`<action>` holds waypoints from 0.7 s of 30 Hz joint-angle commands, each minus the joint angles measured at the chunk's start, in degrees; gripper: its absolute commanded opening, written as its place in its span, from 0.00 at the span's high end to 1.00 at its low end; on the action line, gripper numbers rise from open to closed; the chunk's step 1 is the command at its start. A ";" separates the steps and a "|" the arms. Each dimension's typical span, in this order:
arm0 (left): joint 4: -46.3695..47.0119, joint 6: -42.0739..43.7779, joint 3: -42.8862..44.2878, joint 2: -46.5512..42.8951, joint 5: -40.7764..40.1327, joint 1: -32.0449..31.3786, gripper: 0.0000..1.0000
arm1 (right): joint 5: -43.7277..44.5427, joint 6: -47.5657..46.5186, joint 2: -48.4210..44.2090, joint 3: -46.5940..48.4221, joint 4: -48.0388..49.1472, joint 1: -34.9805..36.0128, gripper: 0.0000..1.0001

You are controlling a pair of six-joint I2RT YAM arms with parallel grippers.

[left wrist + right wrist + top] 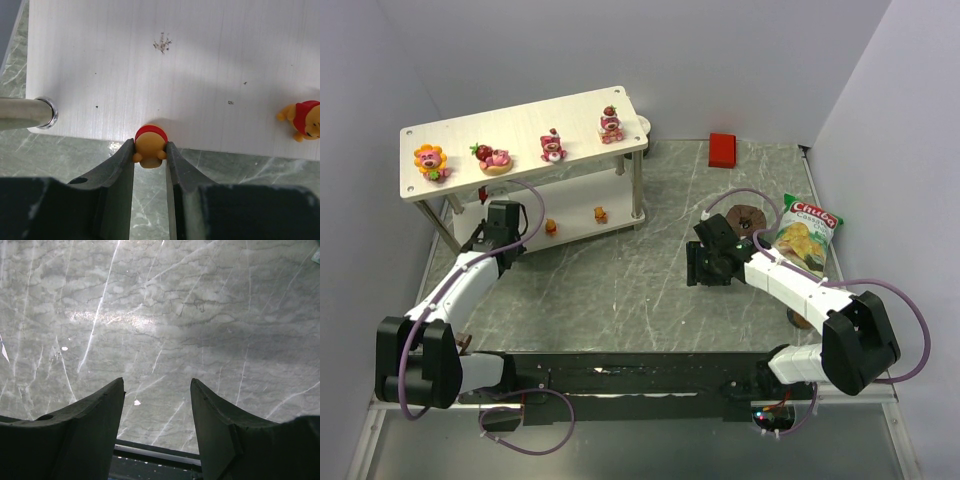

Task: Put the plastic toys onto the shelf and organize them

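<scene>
The shelf stands at the back left. Its top board carries an orange flower-faced toy and three pink strawberry bears. Two small orange bears sit on the lower board. My left gripper is shut on a third small orange bear at the near edge of the lower board. One of the bears on that board, an orange bear in a red shirt, lies to its right. My right gripper is open and holds nothing, above the marble table.
A metal shelf leg is just left of the held bear. A red block lies at the back. A brown cylinder and a chips bag sit beside the right arm.
</scene>
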 commanded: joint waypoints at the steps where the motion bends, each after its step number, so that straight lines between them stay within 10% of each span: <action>1: 5.71 -1.04 0.78 0.04 0.03 1.84 0.96 | 1.21 -0.57 -1.46 0.01 0.74 -0.44 0.37; 21: 6.59 -2.09 2.62 -4.53 -0.49 3.16 0.96 | 1.21 -0.57 -1.28 -0.17 0.66 -0.53 0.38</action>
